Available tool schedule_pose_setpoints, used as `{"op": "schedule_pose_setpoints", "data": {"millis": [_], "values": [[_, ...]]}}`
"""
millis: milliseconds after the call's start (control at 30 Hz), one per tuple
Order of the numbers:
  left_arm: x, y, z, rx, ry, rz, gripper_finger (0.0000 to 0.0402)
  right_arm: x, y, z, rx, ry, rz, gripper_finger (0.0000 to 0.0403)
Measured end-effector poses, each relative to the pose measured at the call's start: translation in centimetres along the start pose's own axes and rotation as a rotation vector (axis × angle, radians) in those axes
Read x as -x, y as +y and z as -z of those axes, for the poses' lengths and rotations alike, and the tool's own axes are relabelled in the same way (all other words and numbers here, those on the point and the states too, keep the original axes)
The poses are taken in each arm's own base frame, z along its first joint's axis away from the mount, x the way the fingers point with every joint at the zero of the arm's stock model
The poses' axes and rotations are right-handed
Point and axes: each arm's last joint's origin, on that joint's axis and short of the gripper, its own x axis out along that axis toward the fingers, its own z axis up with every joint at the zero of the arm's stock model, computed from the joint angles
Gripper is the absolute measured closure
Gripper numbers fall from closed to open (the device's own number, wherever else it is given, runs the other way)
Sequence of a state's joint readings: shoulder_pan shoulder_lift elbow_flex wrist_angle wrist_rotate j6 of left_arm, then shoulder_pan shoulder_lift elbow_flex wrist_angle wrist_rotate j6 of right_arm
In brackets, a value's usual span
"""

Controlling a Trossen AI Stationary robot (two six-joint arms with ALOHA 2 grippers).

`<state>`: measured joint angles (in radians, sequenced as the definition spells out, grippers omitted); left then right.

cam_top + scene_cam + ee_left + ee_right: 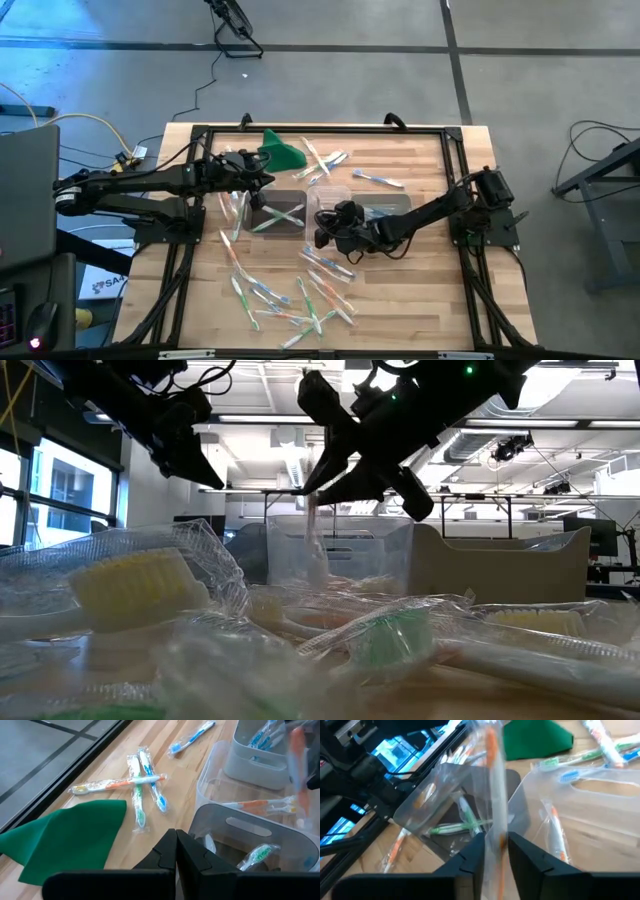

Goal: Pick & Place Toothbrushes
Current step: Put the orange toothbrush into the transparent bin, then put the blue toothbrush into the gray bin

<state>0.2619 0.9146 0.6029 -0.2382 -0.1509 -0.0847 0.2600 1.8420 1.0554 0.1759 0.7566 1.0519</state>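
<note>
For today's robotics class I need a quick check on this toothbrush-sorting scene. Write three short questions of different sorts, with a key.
1. True or false: the left gripper is shut and empty.
2. Multiple choice: the toothbrush between the right gripper's fingers has parts of which colour? A) blue B) orange C) green
3. Short answer: what lies on the table beside the loose toothbrushes, at its far edge in the high view?

Key
1. True: its fingers meet, with nothing between them.
2. B: the wrapped brush stands upright between the fingers, above the clear tubs.
3. A green cloth.
</note>
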Motion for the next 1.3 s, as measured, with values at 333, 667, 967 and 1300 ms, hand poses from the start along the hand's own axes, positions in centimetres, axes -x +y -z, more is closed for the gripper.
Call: {"op": "schedule_pose_setpoints", "data": {"millis": [333, 667, 967, 1300], "values": [[0.0, 0.0, 0.1, 0.0, 0.011, 0.004, 0.0402, 0.0, -0.1, -0.1, 0.037, -0.047, 0.031, 0.0265], [0.0, 0.0, 0.4, -0.003, 0.036, -0.001, 0.0402, 0.9, 0.6, -1.3, 0.107, -0.019, -0.028, 0.0292], [0.0, 0.0, 0.6, -0.007, 0.057, -0.003, 0.0402, 3.0, 1.8, -3.5, 0.281, 0.092, -0.223, 0.0329], [0.0, 0.0, 0.6, -0.006, 0.057, 0.002, 0.0402, 4.2, 2.7, -2.9, 0.341, 0.317, -0.484, 0.0346]]}}
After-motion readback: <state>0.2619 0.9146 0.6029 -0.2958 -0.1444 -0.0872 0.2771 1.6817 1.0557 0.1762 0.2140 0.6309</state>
